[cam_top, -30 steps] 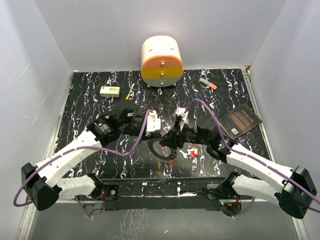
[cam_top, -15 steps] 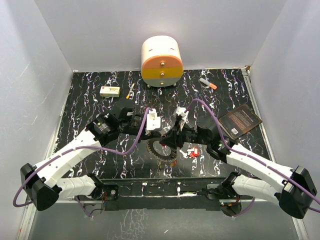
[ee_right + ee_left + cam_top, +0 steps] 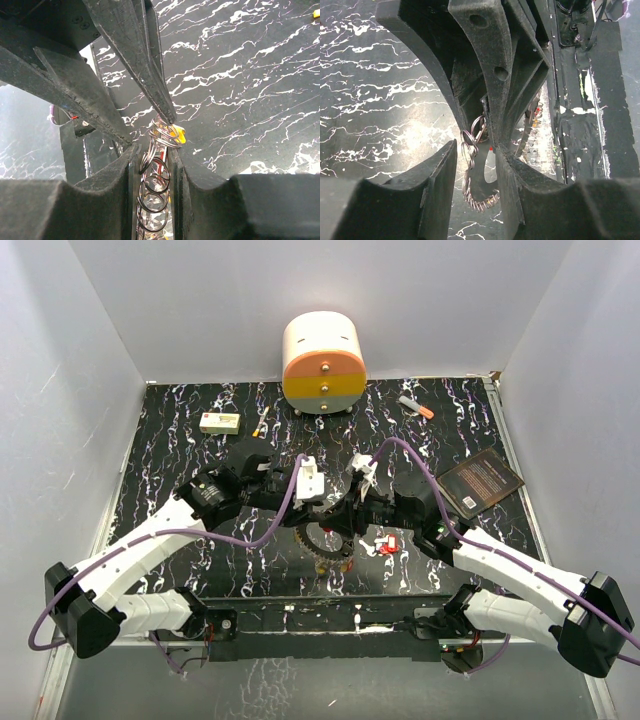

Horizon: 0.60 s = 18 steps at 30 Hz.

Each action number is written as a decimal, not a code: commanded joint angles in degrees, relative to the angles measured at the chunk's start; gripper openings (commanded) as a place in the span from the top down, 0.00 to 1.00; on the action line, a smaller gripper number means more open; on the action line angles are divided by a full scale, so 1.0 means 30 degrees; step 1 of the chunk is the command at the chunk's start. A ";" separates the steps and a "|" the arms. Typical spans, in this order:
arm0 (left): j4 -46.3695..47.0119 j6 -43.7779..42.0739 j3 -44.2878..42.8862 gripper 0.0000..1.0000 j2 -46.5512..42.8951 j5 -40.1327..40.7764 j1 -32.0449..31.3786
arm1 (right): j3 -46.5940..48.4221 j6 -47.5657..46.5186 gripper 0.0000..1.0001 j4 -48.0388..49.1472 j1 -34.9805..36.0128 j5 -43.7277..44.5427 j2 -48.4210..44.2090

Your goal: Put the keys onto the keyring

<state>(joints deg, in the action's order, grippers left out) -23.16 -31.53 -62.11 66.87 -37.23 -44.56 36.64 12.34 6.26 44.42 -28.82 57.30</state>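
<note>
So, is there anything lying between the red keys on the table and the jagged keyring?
Nothing visible lies on the table between the red keys and the keyring. But the right claw, shut on a chain of wire rings, and the left claw meet at the keyring's far rim.

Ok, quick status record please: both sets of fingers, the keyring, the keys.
left fingers: open, either side of the wire rings
right fingers: shut on the wire rings
keyring: off the table, held by the right fingers
red keys: on the table
yellow key: against the wire rings; attachment unclear
</note>
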 commanded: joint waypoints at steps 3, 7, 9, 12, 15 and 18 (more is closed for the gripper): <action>0.0303 -0.0289 -0.0099 0.74 0.0127 0.0163 -0.0205 | 0.0619 0.0076 0.92 0.2484 0.0104 -0.0201 -0.0366; 0.0201 -0.0330 -0.0263 0.86 0.0162 0.0244 -0.0221 | 0.0543 0.0061 0.92 0.2508 0.0104 -0.0208 -0.0379; 0.0131 -0.0345 -0.0283 0.88 0.0151 0.0232 -0.0236 | 0.0503 0.0098 0.92 0.2512 0.0097 -0.0223 -0.0393; 0.0117 -0.0382 -0.0289 0.95 0.0158 0.0171 -0.0262 | 0.0507 0.0113 0.92 0.2543 0.0104 -0.0210 -0.0387; 0.0096 -0.0389 -0.0294 1.00 0.0108 0.0008 -0.0265 | 0.0502 0.0124 0.92 0.2532 0.0103 -0.0137 -0.0385; 0.0018 -0.0462 -0.0304 1.00 0.0010 0.0027 -0.0265 | 0.0407 0.0128 0.92 0.2511 0.0104 0.0030 -0.0457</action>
<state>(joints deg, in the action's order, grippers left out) -22.72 -32.38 -62.11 67.53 -36.23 -45.01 36.64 12.36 6.17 44.40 -28.56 57.30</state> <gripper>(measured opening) 0.014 0.292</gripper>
